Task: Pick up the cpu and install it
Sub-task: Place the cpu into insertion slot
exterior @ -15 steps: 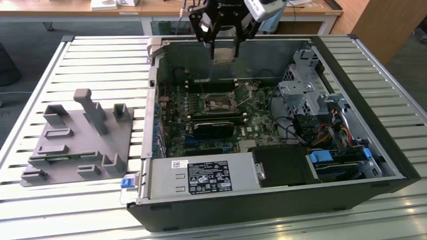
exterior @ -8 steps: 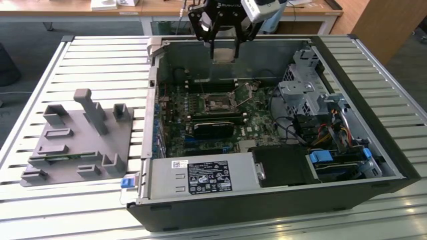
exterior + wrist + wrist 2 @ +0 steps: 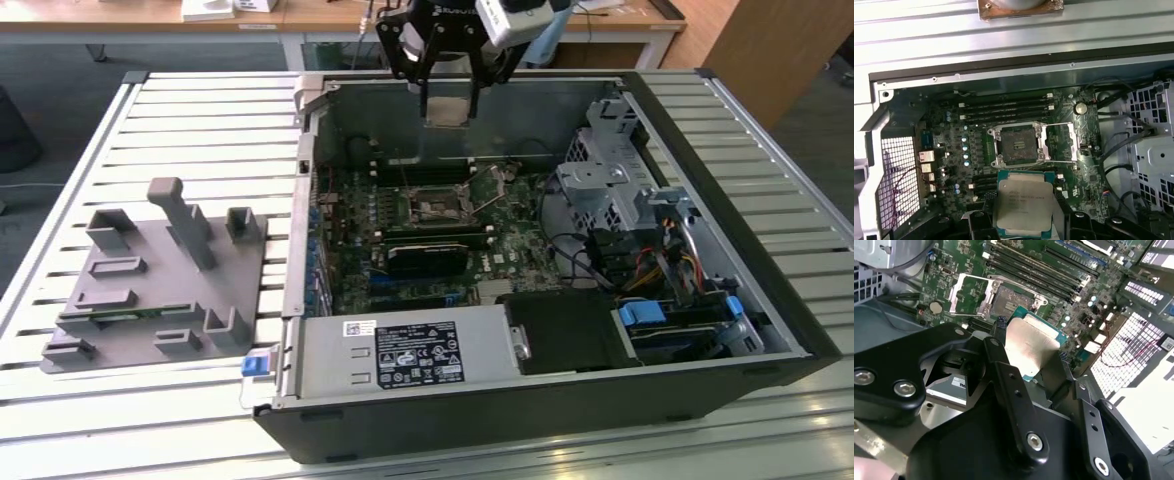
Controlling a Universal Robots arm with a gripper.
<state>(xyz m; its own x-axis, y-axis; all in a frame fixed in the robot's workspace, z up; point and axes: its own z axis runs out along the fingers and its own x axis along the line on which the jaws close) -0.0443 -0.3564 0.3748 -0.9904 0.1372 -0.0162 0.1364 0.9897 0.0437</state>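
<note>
The cpu [image 3: 1024,202] is held in the gripper [image 3: 449,104], whose two black fingers [image 3: 1004,370] are closed against its opposite edges. Its silvery metal top faces the first wrist camera and a thin green rim shows around it.

We see it up in the air above the open computer case [image 3: 534,400], in front of the case's far wall in the exterior view, and clear of the motherboard [image 3: 400,230] on the case floor. The socket [image 3: 1016,145] sits near the middle of the case, and its metal load plate [image 3: 1061,142] is swung open beside it. The cpu and the socket are well apart. Dark memory slots [image 3: 1004,107] run alongside the socket.

At the near wall of the case is a silver power supply [image 3: 400,350] with a label. A metal drive cage [image 3: 614,180] with bundled cables fills the case's side toward the exterior view's right.

The case lies on its side, open, on a slatted metal surface [image 3: 200,110]. Just beside the case, toward the exterior view's left, a grey fixture plate [image 3: 160,290] with upright posts rests on the same slats.

Beyond the case's far wall stand wooden desks [image 3: 334,20] on white legs, and a wooden panel [image 3: 774,50] rises toward the exterior view's right. The floor [image 3: 80,60] under the desks is dark.
</note>
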